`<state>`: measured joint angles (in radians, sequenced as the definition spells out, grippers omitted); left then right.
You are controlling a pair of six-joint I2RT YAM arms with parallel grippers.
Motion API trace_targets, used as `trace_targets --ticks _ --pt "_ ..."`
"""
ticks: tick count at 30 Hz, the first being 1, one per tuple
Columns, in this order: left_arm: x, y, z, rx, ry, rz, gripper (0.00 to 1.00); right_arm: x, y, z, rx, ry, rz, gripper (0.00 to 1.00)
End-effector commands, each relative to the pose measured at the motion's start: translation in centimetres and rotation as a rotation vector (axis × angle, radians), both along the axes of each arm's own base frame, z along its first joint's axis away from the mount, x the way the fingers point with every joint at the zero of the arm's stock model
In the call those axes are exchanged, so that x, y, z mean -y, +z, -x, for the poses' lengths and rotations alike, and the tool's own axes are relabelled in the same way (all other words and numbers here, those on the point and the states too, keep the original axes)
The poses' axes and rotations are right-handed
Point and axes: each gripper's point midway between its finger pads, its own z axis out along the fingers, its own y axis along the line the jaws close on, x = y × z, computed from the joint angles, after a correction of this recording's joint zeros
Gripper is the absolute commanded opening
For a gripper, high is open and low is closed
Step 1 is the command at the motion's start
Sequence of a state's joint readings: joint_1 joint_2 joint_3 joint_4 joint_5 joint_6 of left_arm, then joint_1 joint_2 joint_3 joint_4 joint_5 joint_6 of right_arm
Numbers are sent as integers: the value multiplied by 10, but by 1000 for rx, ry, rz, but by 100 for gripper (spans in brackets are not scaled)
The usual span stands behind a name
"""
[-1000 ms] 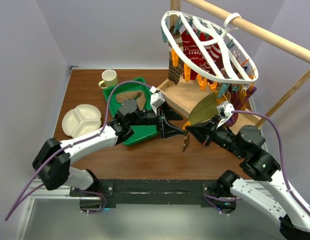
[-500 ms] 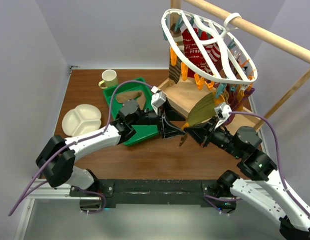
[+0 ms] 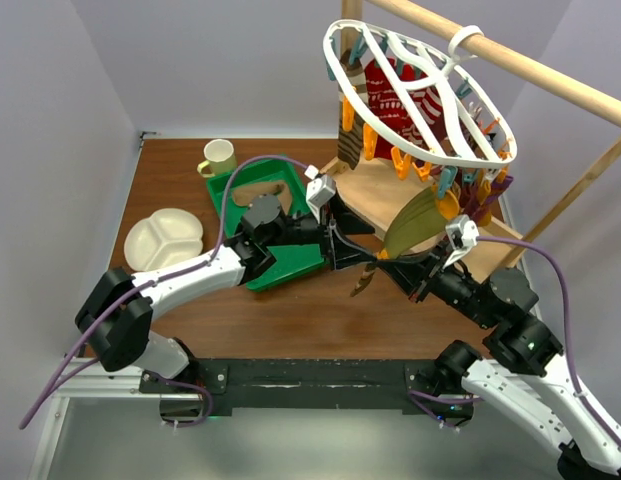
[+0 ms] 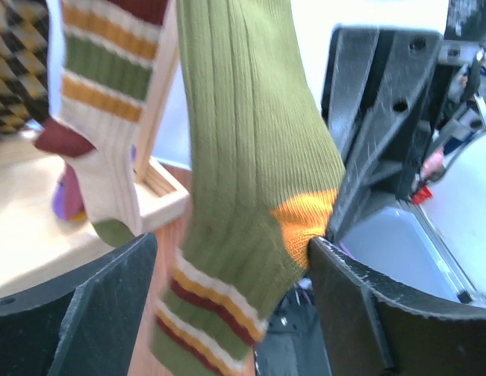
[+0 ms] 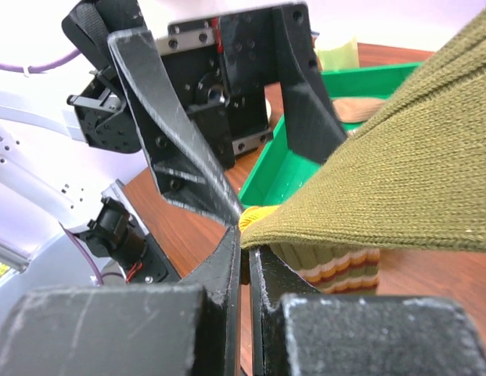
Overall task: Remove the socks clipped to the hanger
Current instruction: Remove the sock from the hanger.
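Olive sock (image 3: 418, 218): hangs at a slant from under the hanger down toward the near edge of the table. It's got an orange heel, and the striped toe dangles lowest.
Right gripper (image 5: 244, 239): clamped tight on that sock, right at the orange heel.
Left gripper (image 4: 231, 243): jaws wide apart, one on each side of the sock's foot, not squeezing anything.
Sock's top end: runs up into the orange and teal clips (image 3: 445, 185). Honestly can't tell from above whether one still bites it.
Green tray (image 3: 290, 262): on the table under the left arm.
Divided plate (image 3: 165, 240): white, sits left of the tray.
Mug (image 3: 219, 156): pale yellow-green, behind the tray at the far left.
Other socks (image 3: 390, 95): red patterned ones plus a brown argyle one, clipped along the hanger's far side.
Hanger (image 3: 470, 162): white oval, tilted, hooked over the wooden rail (image 3: 550, 75).
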<state>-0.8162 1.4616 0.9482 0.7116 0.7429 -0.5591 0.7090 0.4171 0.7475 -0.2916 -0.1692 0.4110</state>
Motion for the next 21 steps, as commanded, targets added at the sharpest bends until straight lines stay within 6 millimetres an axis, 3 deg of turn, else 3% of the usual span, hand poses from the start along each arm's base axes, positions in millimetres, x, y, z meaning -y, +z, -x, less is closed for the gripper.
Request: trace_targets --ticks 1,8,14,16,17,21 --pt "1 64 -17 106 81 124 85 -2 -6 5 -21 25 12 0" --pt "25 84 -36 108 51 123 89 -7 -7 6 -12 58 11 0" --pt "45 68 -49 72 1 60 90 -11 -5 5 -3 73 15 0" --pt "48 62 -45 77 -34 49 92 -11 -5 4 -2 71 20 0" --pt "48 60 -44 79 -43 48 98 -11 -5 4 -1 70 21 0" --pt "47 57 -35 88 -91 53 98 -11 -8 1 -3 59 32 0"
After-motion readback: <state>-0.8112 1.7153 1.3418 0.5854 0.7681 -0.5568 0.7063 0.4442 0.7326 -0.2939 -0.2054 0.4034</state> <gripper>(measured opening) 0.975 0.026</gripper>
